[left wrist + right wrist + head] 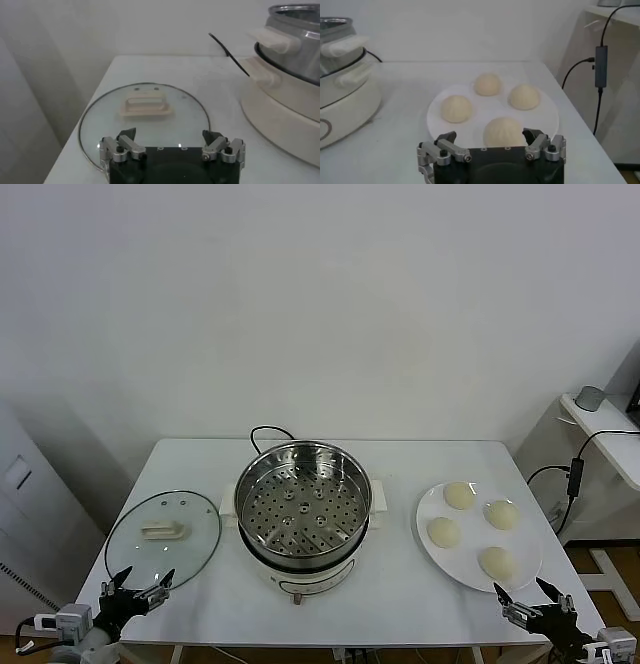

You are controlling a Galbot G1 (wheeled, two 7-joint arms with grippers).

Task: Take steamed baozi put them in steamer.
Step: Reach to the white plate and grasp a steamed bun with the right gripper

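Observation:
The steamer (303, 509), a shiny steel pot with a perforated tray on a white base, stands mid-table with nothing in it. It also shows in the left wrist view (295, 60) and the right wrist view (340, 75). To its right, several cream steamed baozi (459, 495) (496, 562) lie on a white plate (473, 534). My right gripper (522, 592) hangs open at the table's front edge just short of the plate. The nearest baozi (504, 131) lies beyond its jaws (490, 134). My left gripper (144, 579) is open at the front left, empty (169, 134).
A round glass lid (163, 532) with a cream handle lies flat left of the steamer, just ahead of my left gripper (110, 120). A black cord (268, 432) runs behind the pot. A side table with a hanging cable and adapter (577, 474) stands right of the table.

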